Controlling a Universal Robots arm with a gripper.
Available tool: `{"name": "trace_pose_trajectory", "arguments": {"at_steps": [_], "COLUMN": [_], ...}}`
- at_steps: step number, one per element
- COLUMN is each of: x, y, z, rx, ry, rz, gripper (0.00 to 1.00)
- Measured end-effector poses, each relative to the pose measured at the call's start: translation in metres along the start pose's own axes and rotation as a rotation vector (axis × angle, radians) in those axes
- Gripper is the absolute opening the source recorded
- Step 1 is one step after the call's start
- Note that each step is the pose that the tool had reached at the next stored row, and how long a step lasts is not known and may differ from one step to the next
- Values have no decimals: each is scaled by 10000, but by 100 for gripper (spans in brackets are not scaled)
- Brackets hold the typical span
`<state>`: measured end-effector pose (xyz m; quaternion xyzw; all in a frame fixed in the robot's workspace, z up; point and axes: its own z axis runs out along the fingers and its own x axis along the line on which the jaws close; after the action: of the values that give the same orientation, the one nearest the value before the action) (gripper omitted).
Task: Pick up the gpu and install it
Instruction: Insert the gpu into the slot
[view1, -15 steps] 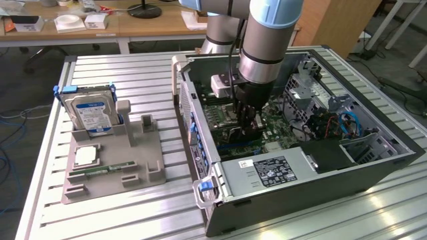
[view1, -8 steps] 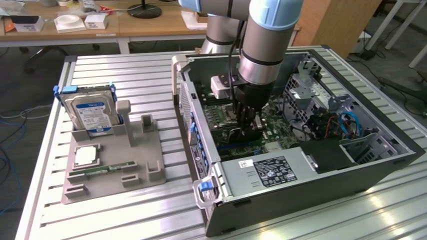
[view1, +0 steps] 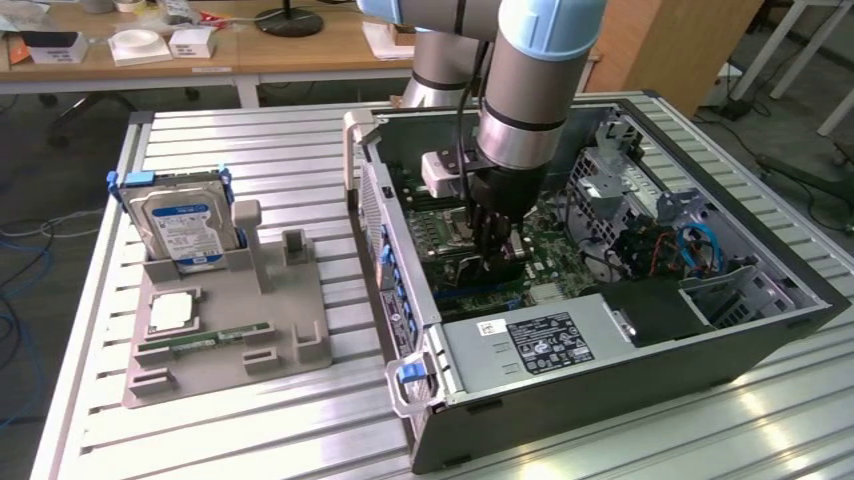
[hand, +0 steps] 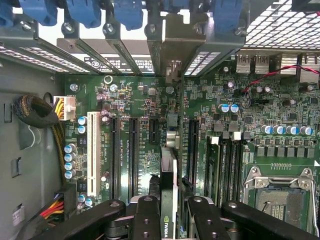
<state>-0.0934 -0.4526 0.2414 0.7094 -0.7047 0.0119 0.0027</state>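
black gripper (hand: 169, 212) pinching the thin dark edge-on gpu card (hand: 169, 150) above green motherboard (hand: 240, 135); slight misalignment could jam it against the slot.

Gpu (hand: 169, 150) edge-on, upright, seemingly over motherboard slot.

Ribbed bare-metal table (view1: 267, 140) with a dull sheen; matt grey plastic holder tray (view1: 287, 330); glossy blue paper label on the metal hard drive (view1: 184, 225); matt black gripper (hand: 167, 212) links; the gpu (hand: 169, 165), dark and edge-on; green lacquered motherboard (hand: 270, 100)
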Motion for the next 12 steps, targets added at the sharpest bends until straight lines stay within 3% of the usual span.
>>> {"name": "trace_pose_trajectory", "arguments": {"at_steps": [12], "x": [-1], "y": [16], "z": [56], "rx": [-2], "ry": [1], "rz": [0], "gripper": [26]}}
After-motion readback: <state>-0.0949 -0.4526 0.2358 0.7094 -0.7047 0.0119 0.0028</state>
